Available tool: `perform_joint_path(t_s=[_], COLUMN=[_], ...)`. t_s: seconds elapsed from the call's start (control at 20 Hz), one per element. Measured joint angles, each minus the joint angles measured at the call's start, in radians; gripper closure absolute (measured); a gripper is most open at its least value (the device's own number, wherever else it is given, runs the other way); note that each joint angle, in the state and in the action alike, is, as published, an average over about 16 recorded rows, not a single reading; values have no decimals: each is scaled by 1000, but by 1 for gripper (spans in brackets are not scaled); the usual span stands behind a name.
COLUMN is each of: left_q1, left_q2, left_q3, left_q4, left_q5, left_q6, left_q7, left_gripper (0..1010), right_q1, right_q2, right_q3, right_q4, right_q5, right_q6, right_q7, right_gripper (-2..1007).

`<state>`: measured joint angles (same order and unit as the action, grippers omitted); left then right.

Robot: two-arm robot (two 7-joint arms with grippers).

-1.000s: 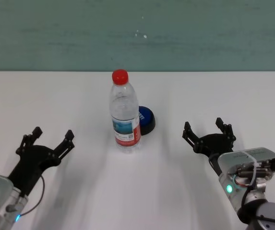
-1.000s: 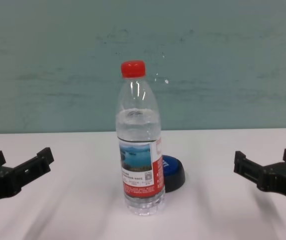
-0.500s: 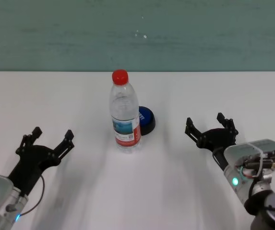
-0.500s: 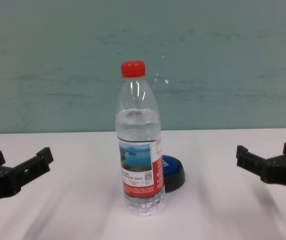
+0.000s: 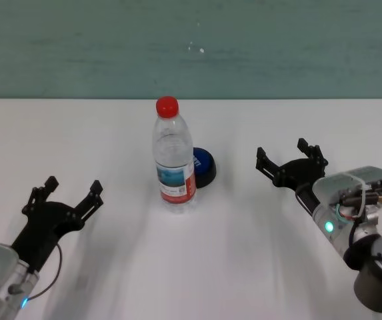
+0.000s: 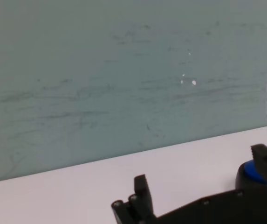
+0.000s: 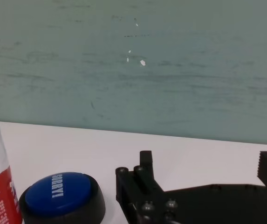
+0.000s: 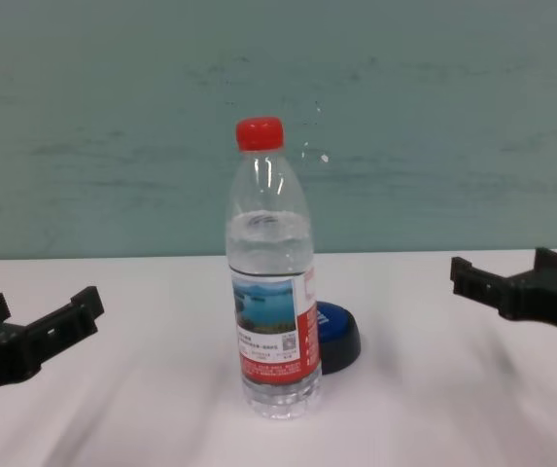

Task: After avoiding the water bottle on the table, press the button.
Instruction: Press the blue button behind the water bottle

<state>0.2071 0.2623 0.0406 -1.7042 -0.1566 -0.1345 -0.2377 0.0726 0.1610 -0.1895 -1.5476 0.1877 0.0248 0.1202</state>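
Standing upright near the middle of the white surface (image 5: 111, 133) is a clear water bottle (image 5: 174, 157) with a red cap, partly filled, so probably top-heavy and easy to tip with a sideways knock. Just behind it and toward the robot's right sits the button (image 5: 203, 167), a low blue dome on a black base, partly hidden by the bottle. The button looks stiff and stable; it should be pressed straight down on the dome's centre, not gripped. The right claw (image 5: 291, 165), fingers spread apart and holding nothing, hovers to the right of the button, well apart from it. The left claw (image 5: 64, 197), also spread and empty, rests at the near left.
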Motion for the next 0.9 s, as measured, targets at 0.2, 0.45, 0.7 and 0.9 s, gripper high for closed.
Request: perform_joint_path(t_s=[0.2,0.45,0.7,0.9], left_q1=[0,0,0,0], left_q2=[0,0,0,0], left_q3=[0,0,0,0], left_q4=[0,0,0,0], left_q5=[0,0,0,0], left_q6=[0,0,0,0], left_q7=[0,0,0,0], left_gripper=[0,0,0,0], right_q1=[48,110,173,224], right_q2=[-1,-5,-11,-18], right_q3=[1,-9,-29,-48], right_q4=[43,103,172,230], right_q5=[-2,-6,-12,-17], right_q6=[9,17,20,21], right_q7=[35,68,94,110], right_gripper=[1,1,1,1])
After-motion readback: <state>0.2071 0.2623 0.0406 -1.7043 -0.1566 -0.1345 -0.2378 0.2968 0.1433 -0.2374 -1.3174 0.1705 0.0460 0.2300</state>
